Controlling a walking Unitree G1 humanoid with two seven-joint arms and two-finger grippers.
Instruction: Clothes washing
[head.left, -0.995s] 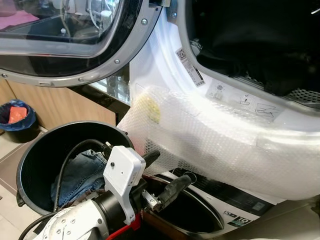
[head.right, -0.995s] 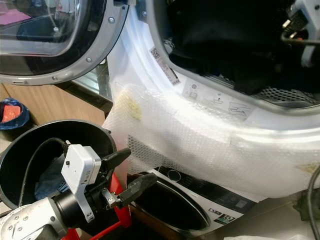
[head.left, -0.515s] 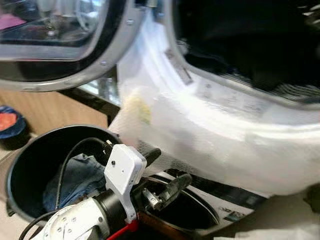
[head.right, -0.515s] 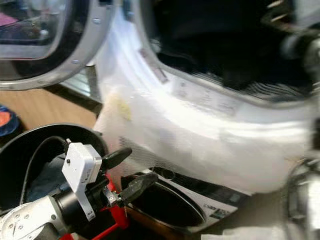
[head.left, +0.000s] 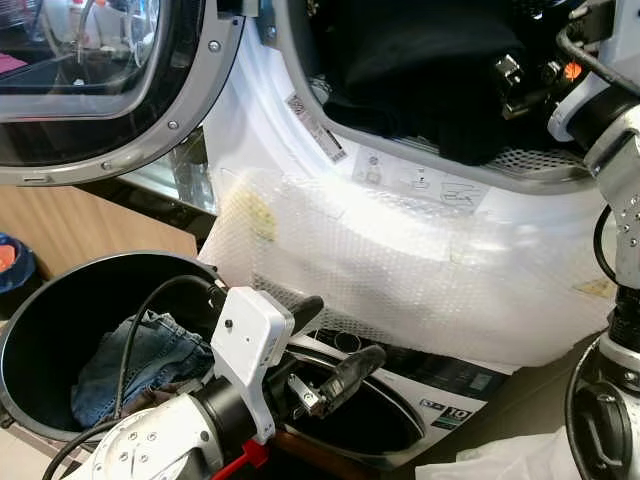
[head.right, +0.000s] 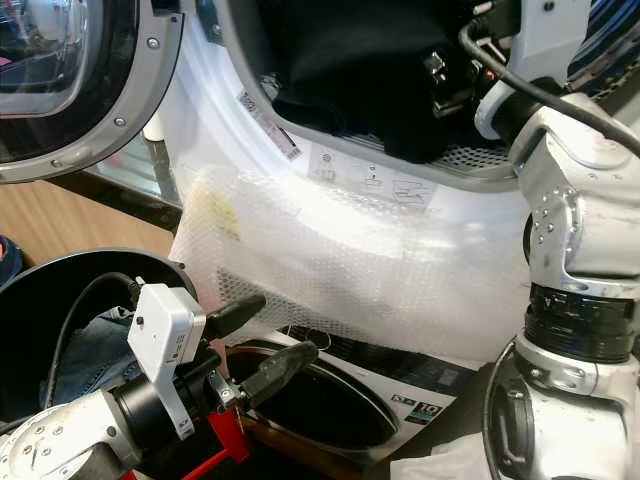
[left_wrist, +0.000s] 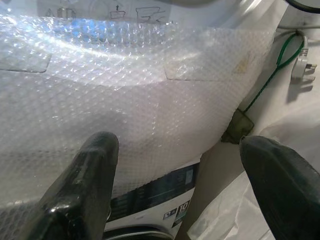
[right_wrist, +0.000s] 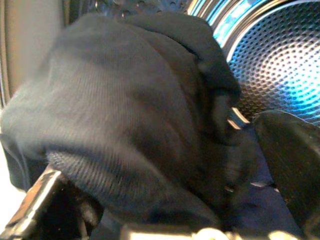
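Through the eyes we see our right gripper (head.left: 515, 85) in the washer mouth (head.left: 440, 175), against the black garment (head.left: 420, 70); its grip we cannot tell. Below the washer, our left gripper (head.left: 325, 345) spreads wide beside the black bucket (head.left: 40, 330) holding jeans (head.left: 150, 355). At the left wrist, bubble wrap (left_wrist: 125, 90) drapes the washer's front. At the right wrist, the garment (right_wrist: 125, 115) bunches before the perforated drum (right_wrist: 280, 65).

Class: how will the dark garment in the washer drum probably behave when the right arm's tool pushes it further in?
The dark garment is bunched in soft folds around the right tool, so it will likely crumple rather than slide as one piece. It sits inside the drum rim.
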